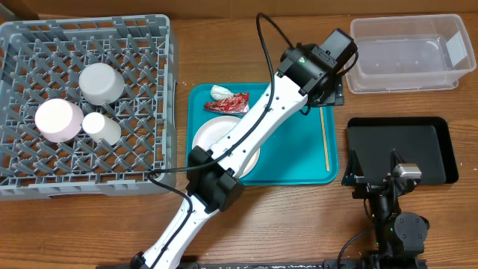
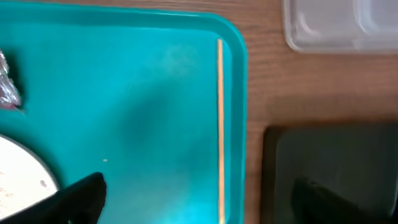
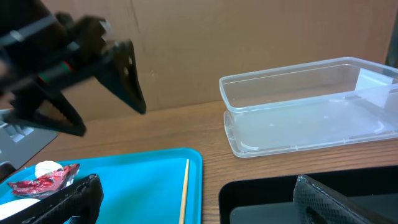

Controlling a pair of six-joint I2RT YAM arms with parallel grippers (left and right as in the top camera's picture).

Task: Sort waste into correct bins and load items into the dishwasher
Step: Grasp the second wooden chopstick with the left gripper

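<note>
Left pincer (image 1: 327,96) agape, chopstick (image 1: 325,138) beneath (teal tray (image 1: 299,168))

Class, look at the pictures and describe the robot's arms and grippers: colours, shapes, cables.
The left arm has white tubular links and black joints, with a black cable looping beside it. The right arm is black, with a small silver block near its wrist. The left gripper and right gripper have black fingers.

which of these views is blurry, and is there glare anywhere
overhead: sharp and evenly lit, pale sheen on the clear tub; left wrist: soft all over, chopstick and teal tray edges smeared; right wrist: tub fairly crisp, left claw at top left blurred, right claw's fingers at the bottom out of focus
</note>
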